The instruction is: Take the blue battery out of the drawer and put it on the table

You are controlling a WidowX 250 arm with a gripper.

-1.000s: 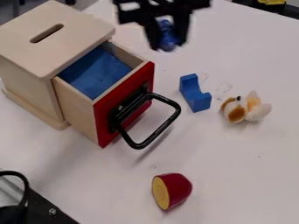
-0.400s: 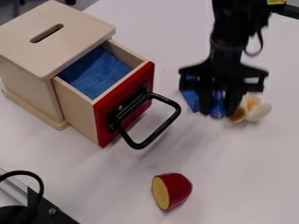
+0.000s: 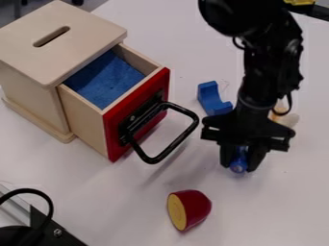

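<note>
Camera view: gripper [image 3: 239, 163] closed around the blue battery [image 3: 238, 160].

We've got a plain white table [image 3: 132, 211] carrying a pale wooden box [image 3: 80, 57] with its red-fronted drawer [image 3: 87, 122] open, a notched blue block [image 3: 210, 98], a partly hidden white-and-orange toy [image 3: 292, 120] near the block, and a rounded dark-red piece with a flat yellow face [image 3: 194, 207].

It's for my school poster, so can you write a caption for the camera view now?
Robot gripper holding a blue battery near the open drawer.
</note>
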